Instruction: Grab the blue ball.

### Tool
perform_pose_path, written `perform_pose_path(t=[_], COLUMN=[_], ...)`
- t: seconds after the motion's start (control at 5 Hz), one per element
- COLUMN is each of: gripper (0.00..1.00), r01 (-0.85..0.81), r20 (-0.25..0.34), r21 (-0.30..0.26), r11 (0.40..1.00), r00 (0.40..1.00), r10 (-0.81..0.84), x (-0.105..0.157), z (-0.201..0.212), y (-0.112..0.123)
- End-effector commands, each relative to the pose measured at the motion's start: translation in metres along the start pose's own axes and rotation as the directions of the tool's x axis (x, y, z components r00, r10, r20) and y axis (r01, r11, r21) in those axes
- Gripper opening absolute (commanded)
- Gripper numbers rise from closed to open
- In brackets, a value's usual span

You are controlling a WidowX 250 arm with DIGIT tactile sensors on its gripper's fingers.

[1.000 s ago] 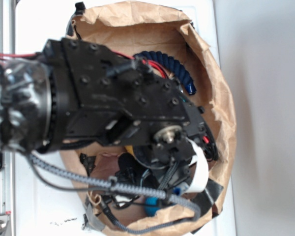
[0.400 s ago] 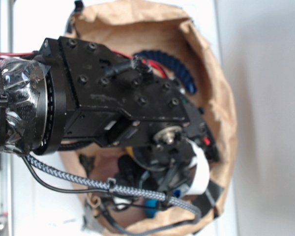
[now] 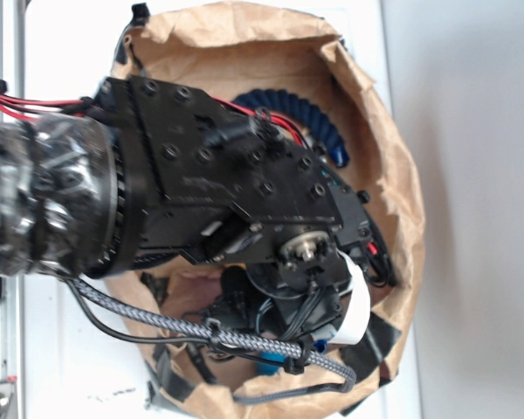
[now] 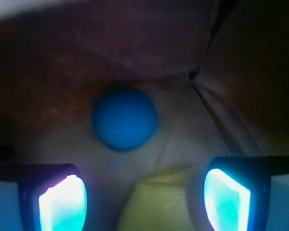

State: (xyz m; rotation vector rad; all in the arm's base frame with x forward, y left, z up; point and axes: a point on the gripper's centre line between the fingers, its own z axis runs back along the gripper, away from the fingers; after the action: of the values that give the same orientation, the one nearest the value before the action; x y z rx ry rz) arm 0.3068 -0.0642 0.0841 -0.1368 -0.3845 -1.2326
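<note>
In the wrist view we look down into a dim brown paper bag (image 4: 135, 43), and the blue ball (image 4: 124, 118) lies on its floor, a little left of centre and ahead of us. Our fingers (image 4: 62, 202) show as two bright teal pads at the bottom corners of that view, spread wide apart with nothing between them; the ball sits beyond the gap and touches neither pad. A patch of yellow cloth (image 4: 156, 199) lies on the bag floor between the pads, just nearer to us than the ball. To the right a crease of the bag wall folds inward, and the ball rests clear of it.

From the exterior view we see the black arm (image 3: 227, 192) reaching from the left over the bag (image 3: 393, 175), whose crumpled rim stands open on the white counter (image 3: 70, 52). The arm covers most of the bag's inside. A dark navy twisted rope (image 3: 310, 118) curls along the upper right inside of the bag, partly under the arm. A grey braided cable (image 3: 201, 327) runs below the arm and across the lower part of the bag. A small bit of blue shows low in the bag near that cable, but we cannot tell there whether it is the ball.
</note>
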Motion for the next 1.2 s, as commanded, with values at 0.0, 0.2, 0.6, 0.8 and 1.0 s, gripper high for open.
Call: perform_pose_path(t=[0.0,0.2,0.6,0.8,1.0], gripper=[1.00,1.00,1.00,1.00,1.00], r01=[0.230,0.317,0.341,0.343,0.356], r20=[0.007,0.023,0.167,0.257,0.266], r21=[-0.013,-0.027,-0.089,-0.153,-0.173], r11=[0.973,0.948,0.936,0.927,0.918], r00=[0.973,0.948,0.931,0.919,0.915], r10=[-0.230,-0.316,-0.324,-0.298,-0.304], x=[0.040,0.049,0.056,0.052,0.054], z=[-0.006,-0.011,-0.023,-0.041,-0.052], y=[-0.022,-0.031,-0.027,-0.021,-0.024])
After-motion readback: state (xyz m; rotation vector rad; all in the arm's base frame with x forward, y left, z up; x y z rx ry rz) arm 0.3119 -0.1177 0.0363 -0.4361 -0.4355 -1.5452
